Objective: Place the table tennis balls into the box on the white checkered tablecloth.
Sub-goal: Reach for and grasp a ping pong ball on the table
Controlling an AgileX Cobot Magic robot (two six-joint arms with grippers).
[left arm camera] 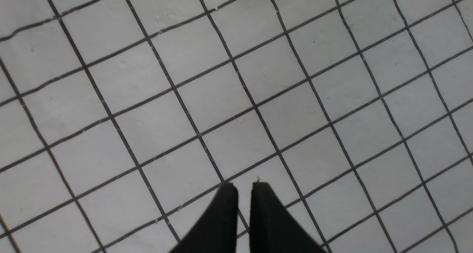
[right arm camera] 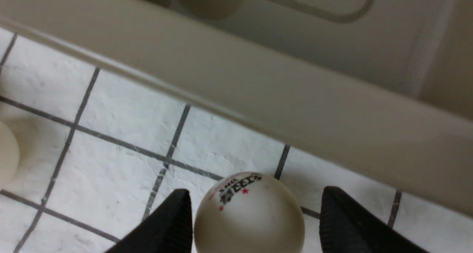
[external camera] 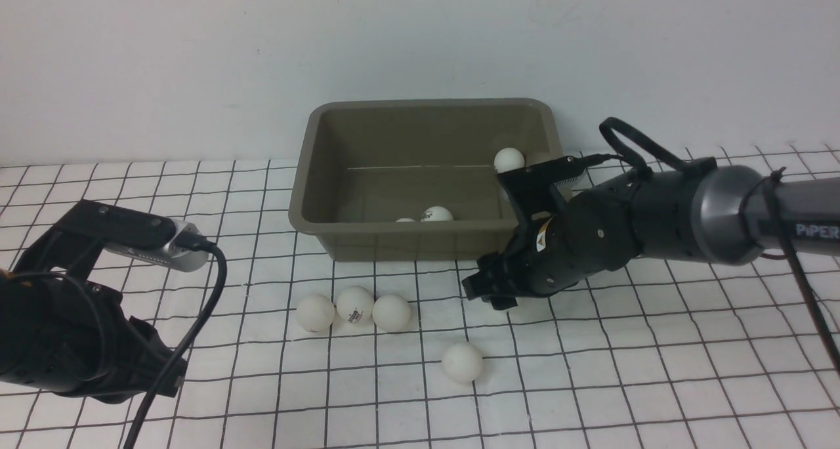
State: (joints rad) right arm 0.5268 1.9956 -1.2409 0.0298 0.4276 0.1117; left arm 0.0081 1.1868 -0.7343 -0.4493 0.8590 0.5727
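The table tennis balls (external camera: pixel 355 304) are split between the box (external camera: pixel 341 229) and the white checkered tablecloth (external camera: pixel 656 370). The box stands at the cloth's far edge, by the wall (external camera: pixel 197 55). Three balls lie inside it: one at its far right corner, and two by its near wall, partly hidden behind the rim. Three more sit side by side in a close row on the cloth just in front of the box's near wall, the middle one showing a dark logo. A lone ball (external camera: pixel 462 362) lies to their right, closer to the cloth's near edge. The eighth ball (right arm camera: pixel 249 216), printed with dark lettering and red stars, rests on the cloth just beside the box's near wall, toward its right corner. The right gripper (external camera: pixel 489 291) straddles it with jaws wide: one finger is at the ball's side and the other stands clear, so the ball is not clamped. The left gripper (left arm camera: pixel 242 186) hangs over bare cloth toward the near left corner, its fingers drawn almost together with nothing between them.
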